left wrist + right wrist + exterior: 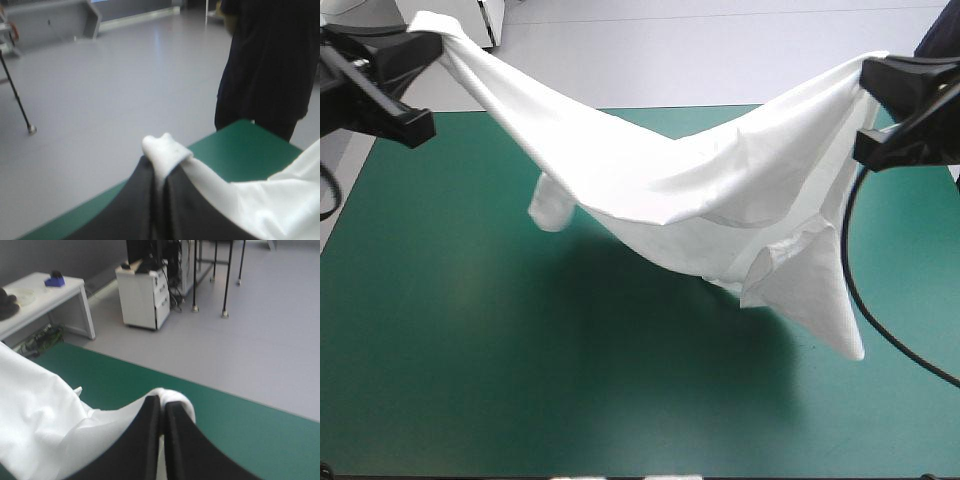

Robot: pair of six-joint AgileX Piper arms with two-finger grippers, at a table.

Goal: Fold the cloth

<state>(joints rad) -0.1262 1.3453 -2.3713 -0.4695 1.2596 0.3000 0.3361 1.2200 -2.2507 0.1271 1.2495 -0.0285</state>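
Note:
The white T-shirt (pixel 690 190) hangs stretched in the air between both raised arms and sags in the middle over the teal-green table (pixel 440 340). My left gripper (pixel 432 42) is shut on one corner at the far left, a tuft of T-shirt (pixel 162 150) poking out past the black fingers (pixel 135 200). At the far right my right gripper (pixel 868 75) is shut on another corner; the T-shirt (pixel 35 415) drapes away beside its fingers (pixel 145 440). One sleeve (pixel 548 205) dangles at the left. A pointed flap (pixel 815 295) hangs lowest at the right.
The teal-green cover (pixel 240 150) lies bare under and in front of the hanging shirt, with its far edge (pixel 210 390) close to both grippers.

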